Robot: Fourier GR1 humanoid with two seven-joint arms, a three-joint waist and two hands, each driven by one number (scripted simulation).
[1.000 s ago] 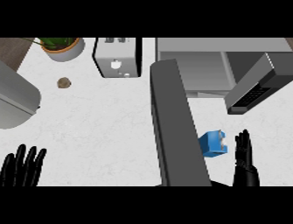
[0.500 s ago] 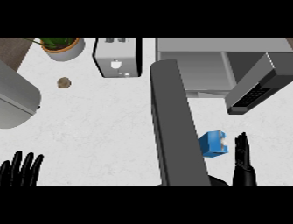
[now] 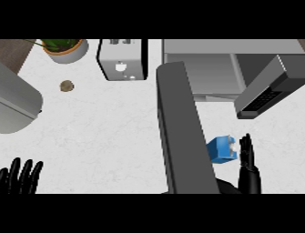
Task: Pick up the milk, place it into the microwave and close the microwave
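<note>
The milk [image 3: 222, 149] is a small blue carton on the white counter [image 3: 108, 132], low on the right side. It sits just right of the long dark grey microwave door that hides its left edge.

Starting at the left, a big grey rounded thing [image 3: 3, 102] is cut off by the edge, so I cannot tell what it is. Below it, at the bottom edge, is the left hand [image 3: 17, 178]. Its black fingers are spread and point up. Its palm is cut off.

Further along are a plant pot [image 3: 66, 49] cut off at the top, a small brown lump [image 3: 67, 85] too small to make out, and a toaster [image 3: 122, 60].

Then comes the microwave [image 3: 212, 68], with its door [image 3: 270, 88] swung open. The open door hides part of its front.

The right hand [image 3: 247, 157] stands just right of the milk. Its fingers are straight and close together, pointing up. I cannot tell if it touches the carton.
</note>
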